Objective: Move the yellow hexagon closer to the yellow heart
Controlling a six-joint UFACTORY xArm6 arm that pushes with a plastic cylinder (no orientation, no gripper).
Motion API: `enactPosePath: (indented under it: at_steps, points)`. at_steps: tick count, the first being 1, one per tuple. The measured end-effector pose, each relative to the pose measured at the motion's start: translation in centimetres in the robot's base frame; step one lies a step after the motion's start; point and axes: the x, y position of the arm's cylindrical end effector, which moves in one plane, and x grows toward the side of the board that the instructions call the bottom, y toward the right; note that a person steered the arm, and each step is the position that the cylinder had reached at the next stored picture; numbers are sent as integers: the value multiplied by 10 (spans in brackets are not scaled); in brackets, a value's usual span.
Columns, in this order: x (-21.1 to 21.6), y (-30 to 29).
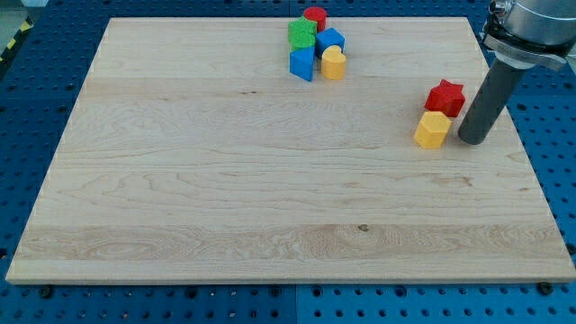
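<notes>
The yellow hexagon (432,130) lies at the view's right, touching a red star (445,97) just above it. The yellow heart (333,64) lies near the view's top centre, at the right side of a tight cluster of blocks. My tip (473,140) rests on the board just right of the yellow hexagon, a small gap apart, and below-right of the red star. The dark rod rises from it toward the view's top right corner.
The cluster by the heart holds a red cylinder (314,16), a green block (301,34), a blue block (330,40) and a blue block (302,63). The wooden board (225,180) sits on a blue perforated table (27,90).
</notes>
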Motion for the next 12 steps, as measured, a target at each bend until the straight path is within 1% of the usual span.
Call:
enactPosePath:
  at_steps: [7,9,11,12]
  points:
    - [6,3]
    - [6,-88]
    - [4,-94]
    - [-36,-94]
